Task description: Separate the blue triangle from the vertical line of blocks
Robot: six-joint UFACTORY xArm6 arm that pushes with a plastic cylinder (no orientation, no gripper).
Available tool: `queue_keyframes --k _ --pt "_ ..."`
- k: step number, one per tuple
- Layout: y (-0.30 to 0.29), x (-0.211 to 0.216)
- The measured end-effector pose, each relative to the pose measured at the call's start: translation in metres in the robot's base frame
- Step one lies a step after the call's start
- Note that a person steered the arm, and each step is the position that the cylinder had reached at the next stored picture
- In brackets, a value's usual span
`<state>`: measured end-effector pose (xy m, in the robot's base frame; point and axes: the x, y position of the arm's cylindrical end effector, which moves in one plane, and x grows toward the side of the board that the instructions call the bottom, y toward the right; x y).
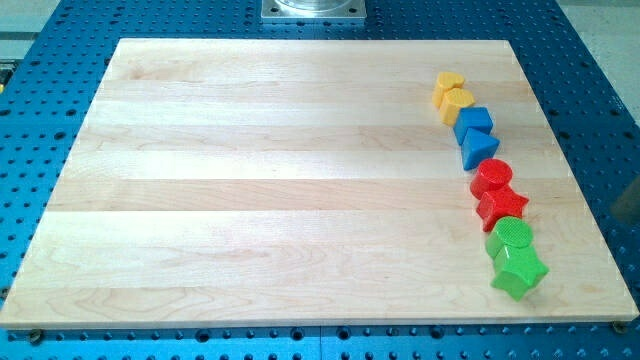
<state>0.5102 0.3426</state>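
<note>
Several blocks form a vertical line on the right side of the wooden board (280,180). From the view's top down they are a yellow heart (449,84), a second yellow block (459,102), a blue cube (475,122), the blue triangle (479,148), a red cylinder (492,176), a red star (501,206), a green cylinder (511,236) and a green star (519,271). The blue triangle touches the blue cube above it and lies just above the red cylinder. My tip does not show clearly. A dark blurred shape (627,204) sits at the view's right edge, off the board.
The board lies on a blue perforated table (60,40). A grey metal mount (313,9) stands at the view's top centre.
</note>
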Motion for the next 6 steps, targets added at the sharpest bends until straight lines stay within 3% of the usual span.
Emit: queue_keyframes --k 2,3,6 --pt "-0.002 -0.015" --pt "-0.017 -0.043" --pt "-0.132 -0.082"
